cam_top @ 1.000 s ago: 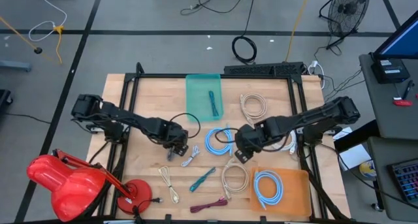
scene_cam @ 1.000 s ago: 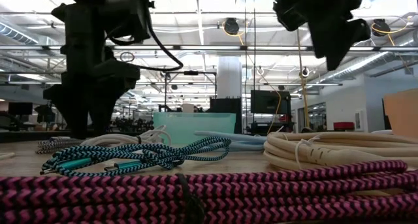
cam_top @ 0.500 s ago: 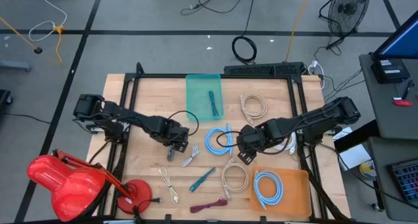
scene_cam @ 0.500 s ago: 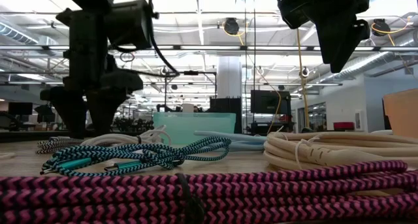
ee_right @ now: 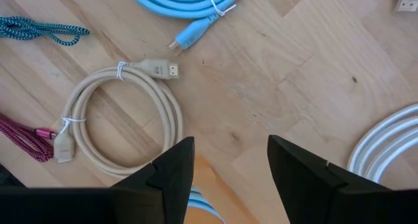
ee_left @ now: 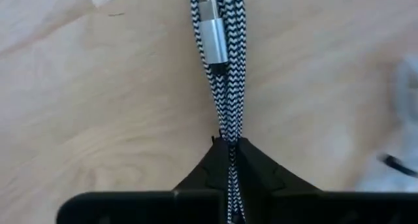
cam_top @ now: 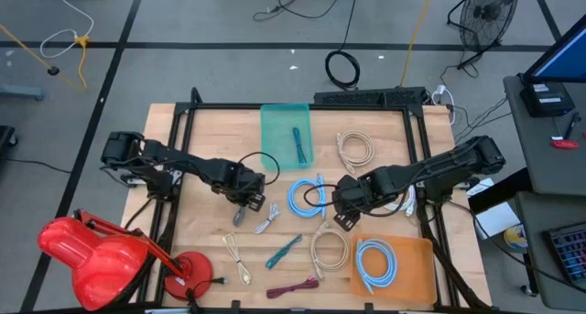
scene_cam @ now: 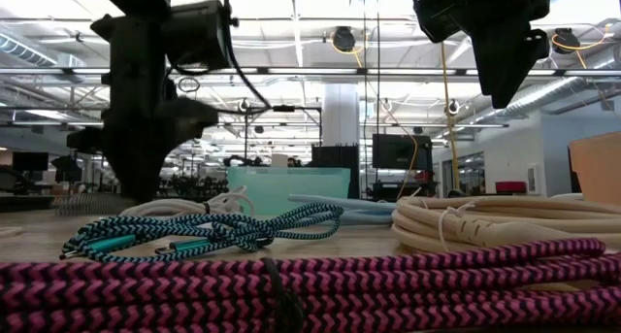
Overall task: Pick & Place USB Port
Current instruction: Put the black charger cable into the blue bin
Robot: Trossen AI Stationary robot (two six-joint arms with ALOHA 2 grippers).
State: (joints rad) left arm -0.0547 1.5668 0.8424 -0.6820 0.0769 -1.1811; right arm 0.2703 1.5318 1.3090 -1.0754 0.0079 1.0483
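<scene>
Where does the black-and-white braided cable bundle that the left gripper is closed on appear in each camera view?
High view: black-and-white braided cable bundle left of centre, at the left gripper.
Low view: left of centre, at the left gripper's fingertips, beyond the teal braided cable.
Left wrist view: centre, running up from the shut fingers.
Right wrist view: not in it.
Shared landmark: wooden tabletop.

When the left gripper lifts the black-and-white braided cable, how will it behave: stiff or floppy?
Probably floppy: the braided cable is thin, folded into loose strands that the left gripper pinches near the middle. The free end with its metal plug will likely hang and swing. It looks light, so the shut grip should hold it.
</scene>
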